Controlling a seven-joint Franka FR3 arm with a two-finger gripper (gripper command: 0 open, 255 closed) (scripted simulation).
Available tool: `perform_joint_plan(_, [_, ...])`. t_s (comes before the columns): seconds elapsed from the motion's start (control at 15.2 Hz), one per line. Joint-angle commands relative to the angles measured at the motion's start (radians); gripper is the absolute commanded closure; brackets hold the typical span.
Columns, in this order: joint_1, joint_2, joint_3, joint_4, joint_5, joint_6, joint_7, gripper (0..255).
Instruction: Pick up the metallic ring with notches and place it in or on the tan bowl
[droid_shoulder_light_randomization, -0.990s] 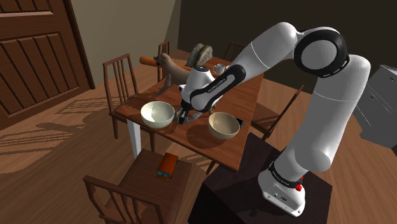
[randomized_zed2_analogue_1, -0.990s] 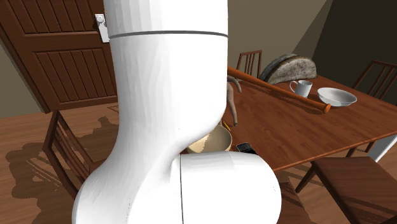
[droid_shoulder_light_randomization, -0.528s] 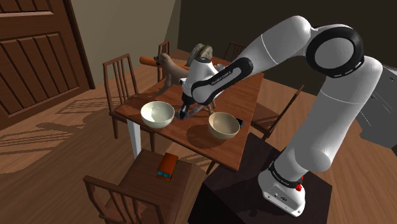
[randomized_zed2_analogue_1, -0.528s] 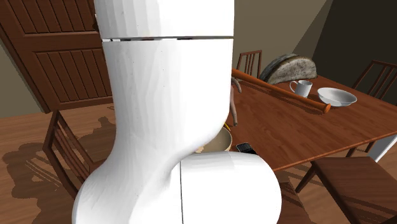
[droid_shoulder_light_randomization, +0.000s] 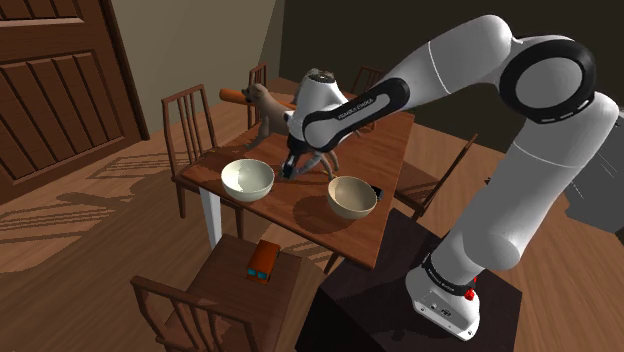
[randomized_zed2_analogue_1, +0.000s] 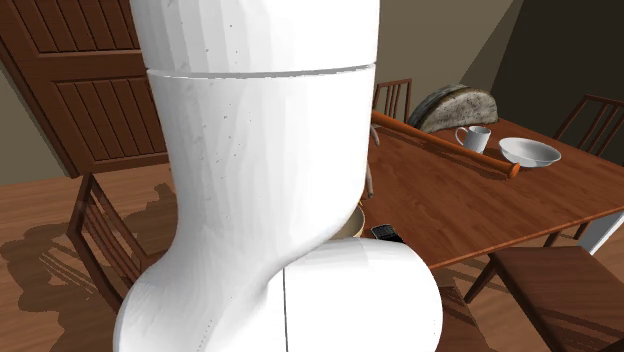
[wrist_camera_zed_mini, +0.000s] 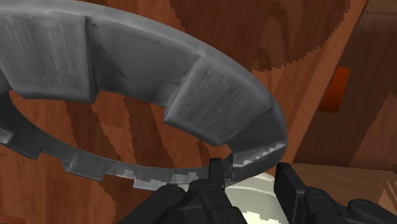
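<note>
The end effector (wrist_camera_zed_mini: 250, 177) pinches the grey notched ring (wrist_camera_zed_mini: 219, 95) by one thin edge of its rim, held above the bench (droid_shoulder_light_randomization: 300, 205) between two bowls. So off-centre a hold could let the ring swing or slip before reaching the tan bowl (droid_shoulder_light_randomization: 352, 196), or drop into the paler bowl (droid_shoulder_light_randomization: 247, 178).
</note>
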Motion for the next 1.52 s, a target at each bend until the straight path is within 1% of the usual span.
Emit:
perform_joint_plan(0.0, [0.0,-0.019,0.0,0.009,0.002,-0.029,0.0,255])
perform_joint_plan(0.2, [0.0,-0.038,0.001,0.017,0.003,-0.055,-0.001,255])
perform_joint_plan(0.53, [-0.016,-0.216,-0.015,-0.195,0.035,-0.021,-0.056,255])
perform_joint_plan(0.79, [-0.025,-0.367,-0.037,-0.353,0.051,-0.017,-0.1,255])
perform_joint_plan(1.12, [-0.042,-0.58,-0.074,-0.536,0.048,-0.048,-0.15,255])
perform_joint_plan(1.39, [-0.074,-0.789,-0.108,-0.676,0.025,-0.119,-0.193,255])
perform_joint_plan(1.45, [-0.074,-0.776,-0.109,-0.683,0.026,-0.099,-0.194,255])
